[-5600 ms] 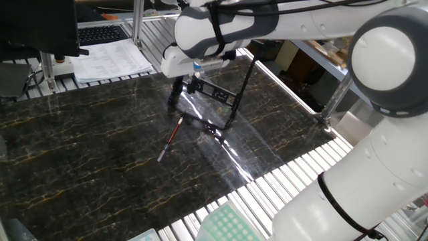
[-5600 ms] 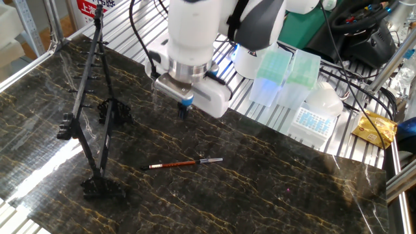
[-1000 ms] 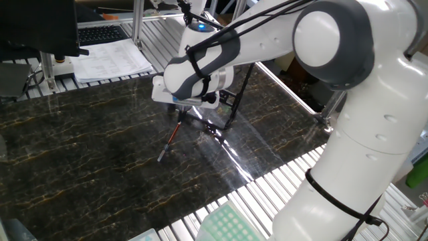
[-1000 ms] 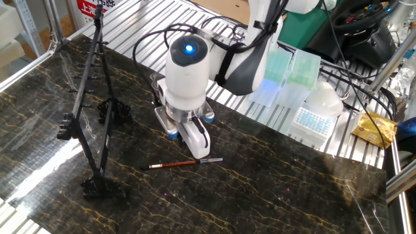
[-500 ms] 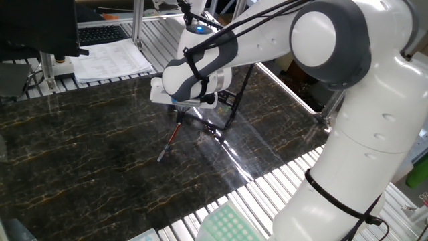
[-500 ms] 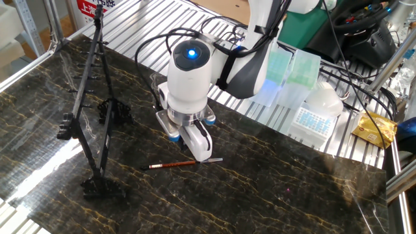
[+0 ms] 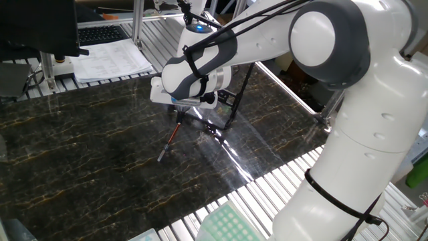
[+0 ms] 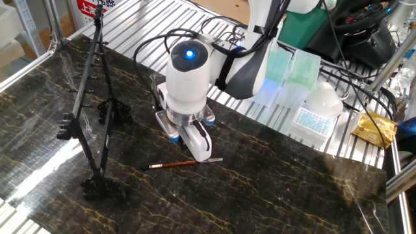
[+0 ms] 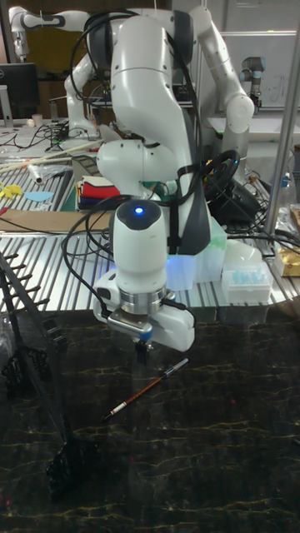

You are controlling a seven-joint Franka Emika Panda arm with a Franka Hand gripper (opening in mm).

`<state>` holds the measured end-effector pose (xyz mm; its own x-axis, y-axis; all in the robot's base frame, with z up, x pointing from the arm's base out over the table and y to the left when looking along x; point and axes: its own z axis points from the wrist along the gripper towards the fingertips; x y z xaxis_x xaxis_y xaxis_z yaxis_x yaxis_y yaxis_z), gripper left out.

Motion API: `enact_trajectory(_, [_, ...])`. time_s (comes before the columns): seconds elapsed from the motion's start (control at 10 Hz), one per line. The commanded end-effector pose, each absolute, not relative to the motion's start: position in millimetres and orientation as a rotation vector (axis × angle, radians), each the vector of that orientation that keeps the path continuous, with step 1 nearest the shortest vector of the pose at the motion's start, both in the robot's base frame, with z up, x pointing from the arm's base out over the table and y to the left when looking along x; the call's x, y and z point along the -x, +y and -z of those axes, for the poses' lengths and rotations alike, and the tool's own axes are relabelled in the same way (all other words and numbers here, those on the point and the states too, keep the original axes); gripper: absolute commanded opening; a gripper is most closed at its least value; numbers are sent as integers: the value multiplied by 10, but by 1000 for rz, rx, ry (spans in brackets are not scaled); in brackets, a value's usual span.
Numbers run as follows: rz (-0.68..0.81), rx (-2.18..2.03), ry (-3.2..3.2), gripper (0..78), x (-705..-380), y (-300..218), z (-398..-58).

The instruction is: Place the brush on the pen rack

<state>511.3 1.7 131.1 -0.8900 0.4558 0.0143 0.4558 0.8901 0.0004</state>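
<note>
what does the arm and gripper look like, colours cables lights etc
The arm is glossy white with dark grey joint bands and black cables looped along it. A blue light glows on the rounded wrist. The gripper has a white body with blue accents and dark fingers.

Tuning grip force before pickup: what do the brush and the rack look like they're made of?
The brush looks like a thin wooden or lacquered stick: glossy reddish-brown shaft, dark section, pale grey end. The rack looks like matte black painted metal rod, thin, straight and rigid. Neither material is certain.
</note>
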Motion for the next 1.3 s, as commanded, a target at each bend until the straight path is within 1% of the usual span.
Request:
enact_trajectory(0.1, [29, 724, -3042, 0, -5143, 39, -1271])
enact_trajectory(1.3, [39, 707, -3049, 0, -5197, 87, -1173])
